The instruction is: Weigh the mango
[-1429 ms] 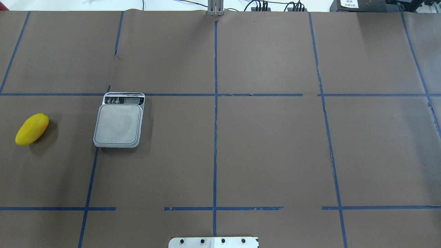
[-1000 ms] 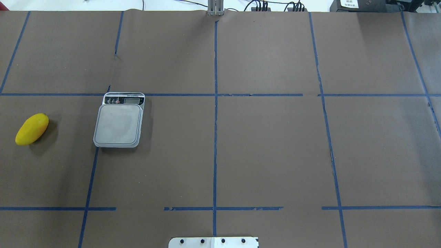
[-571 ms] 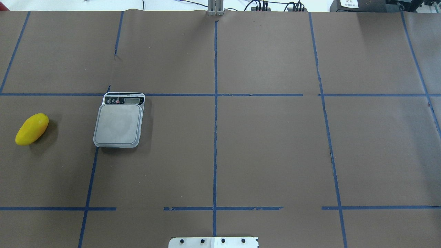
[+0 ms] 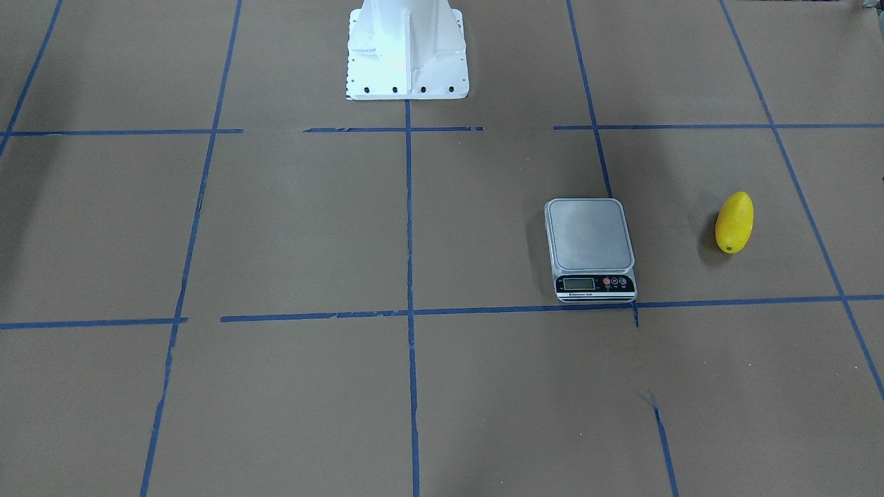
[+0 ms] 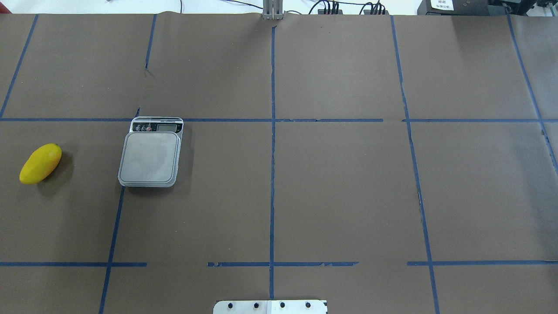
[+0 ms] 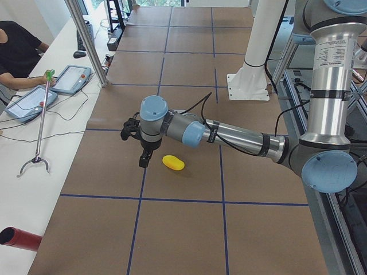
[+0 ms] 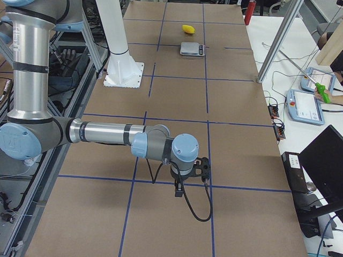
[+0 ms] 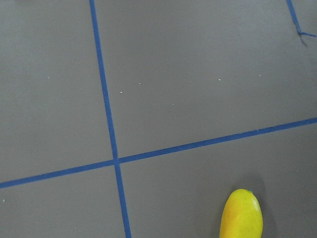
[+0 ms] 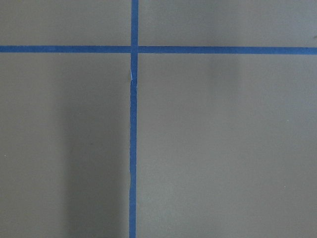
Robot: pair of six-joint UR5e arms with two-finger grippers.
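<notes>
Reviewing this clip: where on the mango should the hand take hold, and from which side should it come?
Across the middle of the mango, from straight above. It lies on its side on the table, apart from the scale. Its long axis runs diagonally in the overhead view, so the left hand, nearby, should probably close across the narrower width.

Overhead looking forward and down, front camera opposite facing back, both sharing scale [image 5: 149, 157] and mango [image 5: 40, 163], side cameras along the table [image 5: 348, 196], wrist cameras close above.

brown table [image 5: 340, 196] carries the mango [image 5: 40, 163] and a scale [image 5: 150, 157]
</notes>
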